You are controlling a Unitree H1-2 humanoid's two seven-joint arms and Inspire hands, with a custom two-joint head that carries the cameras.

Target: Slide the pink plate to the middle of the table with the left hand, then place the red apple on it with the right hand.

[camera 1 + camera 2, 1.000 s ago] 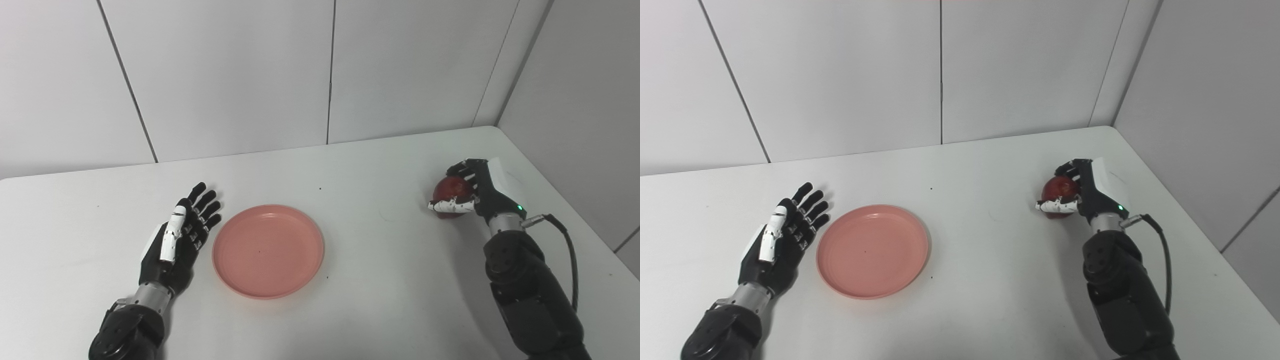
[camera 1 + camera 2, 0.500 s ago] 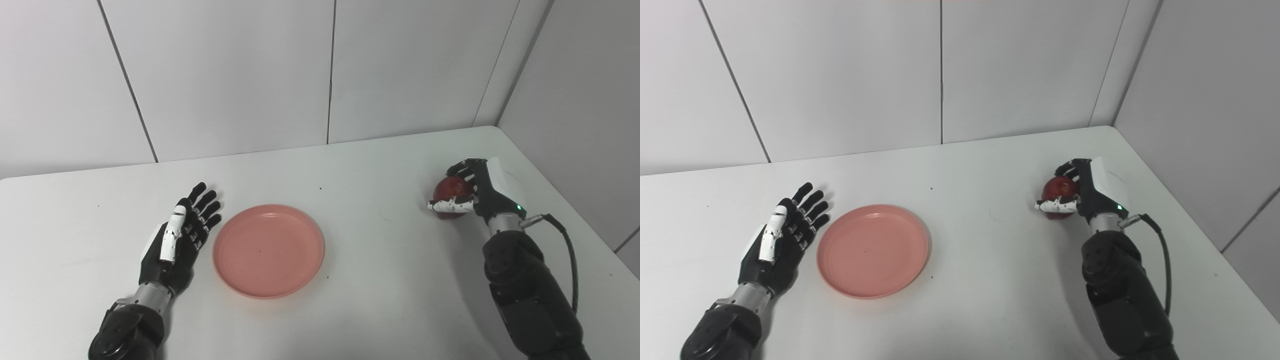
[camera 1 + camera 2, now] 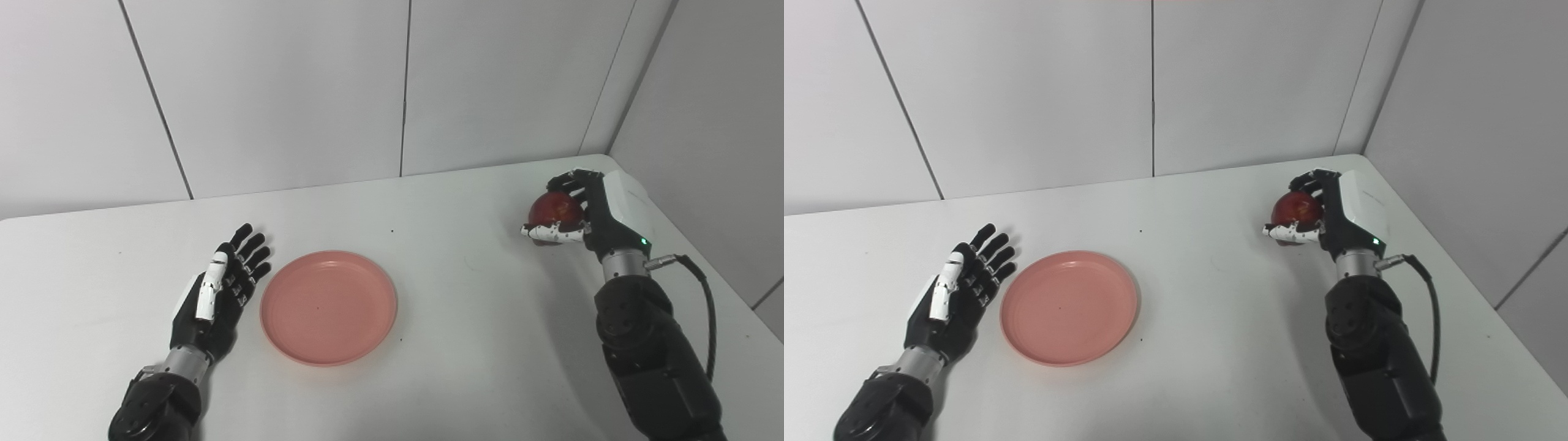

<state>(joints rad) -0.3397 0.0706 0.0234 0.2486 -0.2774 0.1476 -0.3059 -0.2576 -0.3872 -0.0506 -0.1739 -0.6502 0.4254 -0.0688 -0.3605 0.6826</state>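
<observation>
Spanning white table (image 3: 465, 343), pale wall panels (image 3: 275, 92)

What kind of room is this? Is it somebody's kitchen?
Probably not a kitchen; it looks like a robot test room. There is just a bare white table set against plain panelled walls, with one pink plate and a red apple for practice.
</observation>
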